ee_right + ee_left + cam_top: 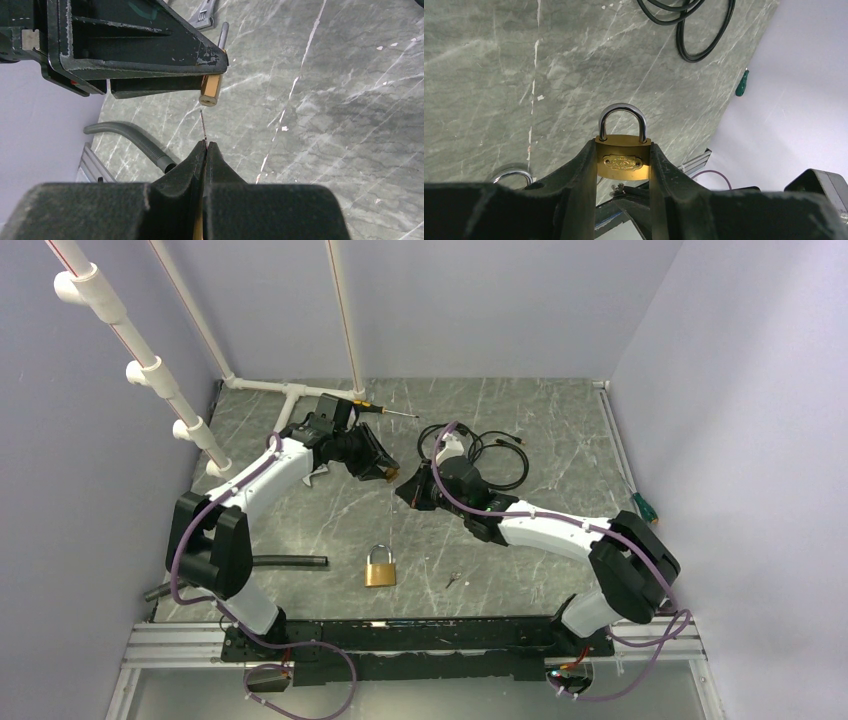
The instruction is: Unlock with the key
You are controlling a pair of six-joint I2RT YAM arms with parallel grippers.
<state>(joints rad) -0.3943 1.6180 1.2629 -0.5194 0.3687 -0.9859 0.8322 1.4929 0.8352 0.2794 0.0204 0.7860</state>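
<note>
Above the middle of the grey table [560, 440], the left hand [376, 463] pinches a brass padlock [623, 162] by its sides. The right hand [206, 146] is pressed together on a thin key [202, 125]. A second padlock [380, 568] lies flat near the table's front edge. The key's tip points at the bottom of the held padlock, just short of it.
</note>
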